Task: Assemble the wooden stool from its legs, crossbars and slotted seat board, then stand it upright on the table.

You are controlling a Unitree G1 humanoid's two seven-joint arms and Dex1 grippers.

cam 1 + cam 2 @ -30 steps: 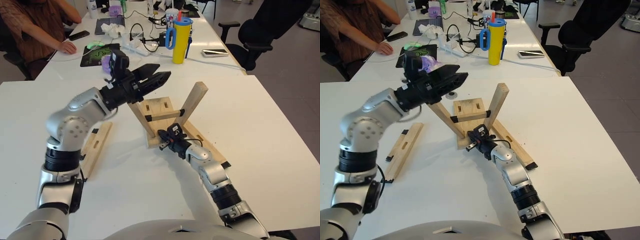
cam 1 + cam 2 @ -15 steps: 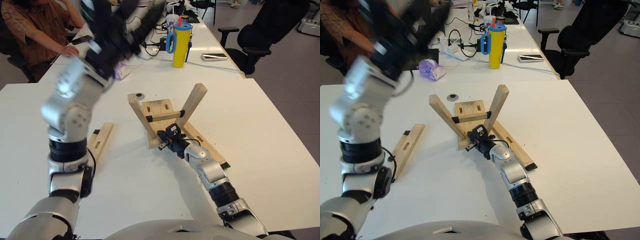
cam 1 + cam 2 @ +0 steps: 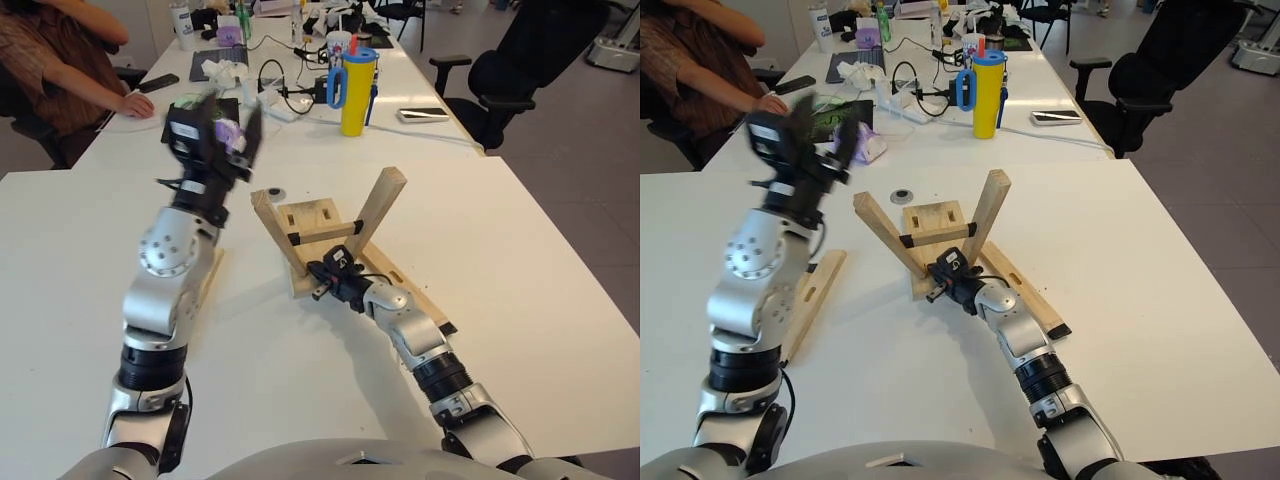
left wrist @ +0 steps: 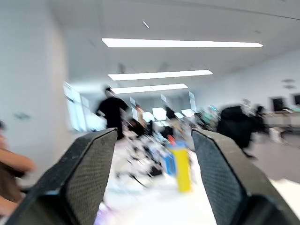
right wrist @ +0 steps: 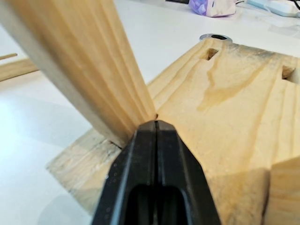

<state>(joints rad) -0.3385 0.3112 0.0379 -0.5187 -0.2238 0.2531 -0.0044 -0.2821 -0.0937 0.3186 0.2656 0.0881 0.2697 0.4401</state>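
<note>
The slotted seat board (image 3: 322, 214) lies flat mid-table. Two legs rise from it in a V, the left leg (image 3: 273, 228) and the right leg (image 3: 379, 205), joined by a crossbar (image 3: 326, 235). My right gripper (image 3: 322, 283) is shut, with nothing between its fingers; its tips (image 5: 156, 123) press where the left leg meets the board. My left gripper (image 3: 825, 120) is held high over the table's left side, pointing up and away from the stool, open and empty (image 4: 154, 136). A spare slotted wooden piece (image 3: 816, 294) lies flat beside the left arm. Another piece (image 3: 418, 297) lies under my right forearm.
A small round metal disc (image 3: 276, 192) lies just behind the seat board. On the far table stand a yellow tumbler with a blue handle (image 3: 357, 92), cables, a purple item (image 3: 869, 148) and a phone (image 3: 421, 114). A black office chair (image 3: 508, 72) stands at the back right.
My left arm has swung up and back from over the stool's left leg to the table's left side, its gripper now pointing upward. The right gripper and the stool parts have stayed put.
</note>
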